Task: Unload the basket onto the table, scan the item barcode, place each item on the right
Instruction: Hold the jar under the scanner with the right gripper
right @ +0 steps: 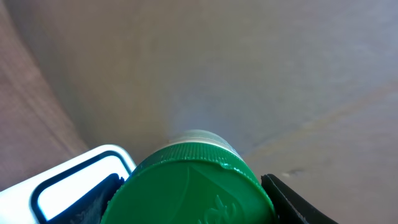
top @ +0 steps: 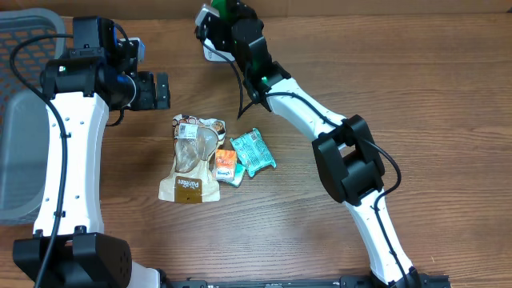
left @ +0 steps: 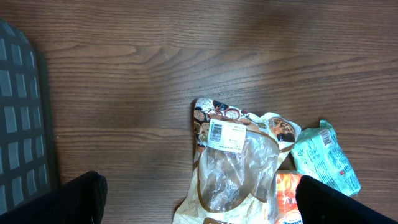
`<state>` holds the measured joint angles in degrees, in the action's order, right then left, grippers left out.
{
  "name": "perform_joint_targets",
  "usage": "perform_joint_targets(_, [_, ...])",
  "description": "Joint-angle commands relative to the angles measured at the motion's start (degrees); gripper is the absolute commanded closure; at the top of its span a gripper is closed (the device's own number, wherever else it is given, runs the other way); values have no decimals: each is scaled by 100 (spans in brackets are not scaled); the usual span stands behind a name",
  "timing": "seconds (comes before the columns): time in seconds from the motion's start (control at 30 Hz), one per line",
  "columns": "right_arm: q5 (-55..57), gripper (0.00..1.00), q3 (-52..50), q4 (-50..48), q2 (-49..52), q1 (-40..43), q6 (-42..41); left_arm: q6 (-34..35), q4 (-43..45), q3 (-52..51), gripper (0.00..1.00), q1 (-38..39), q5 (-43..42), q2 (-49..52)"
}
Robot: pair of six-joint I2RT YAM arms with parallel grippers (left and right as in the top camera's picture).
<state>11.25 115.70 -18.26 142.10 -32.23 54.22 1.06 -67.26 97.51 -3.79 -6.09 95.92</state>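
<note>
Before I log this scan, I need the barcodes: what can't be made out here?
Green-capped item: the right wrist view shows only its cap; body and any barcode are hidden behind the cap.
Pouch: label print too small, left wrist and overhead.
Orange packet: cut by the left wrist view's bottom edge.

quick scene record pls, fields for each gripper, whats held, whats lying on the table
left gripper: open, empty, beside the basket
right gripper: shut on green-capped item
next to held item: white device, possibly the scanner
on table: clear pouch, orange packet, teal packet, clustered mid-table
visible barcode: on pouch label, facing up
</note>
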Motion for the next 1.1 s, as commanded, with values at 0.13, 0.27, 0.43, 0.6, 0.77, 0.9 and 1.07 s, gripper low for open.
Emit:
perform_joint_targets(0.13, [-385, 67, 101, -367, 184, 59, 203, -111, 17, 111, 0, -26, -83, 39])
perform_joint_targets(0.27, [-404, 67, 101, -424, 262, 87, 319, -111, 17, 111, 1, -26, -83, 39])
perform_joint_targets(0.43, [-455, 67, 101, -424, 280, 166, 330, -111, 17, 109, 1, -26, -83, 39])
perform_joint_targets(0.6, [-588, 67, 101, -315, 282, 199, 326, -111, 17, 111, 1, -26, -83, 39])
perform_joint_targets(0.77, [-610, 67, 101, -195, 282, 199, 308, -111, 20, 111, 1, -26, -83, 39])
perform_joint_targets(0.9, [-629, 67, 101, -229, 282, 199, 306, -111, 17, 111, 0, -26, -83, 39])
perform_joint_targets(1.07, [-623, 67, 101, -393, 271, 186, 223, -111, 17, 111, 1, -26, -83, 39])
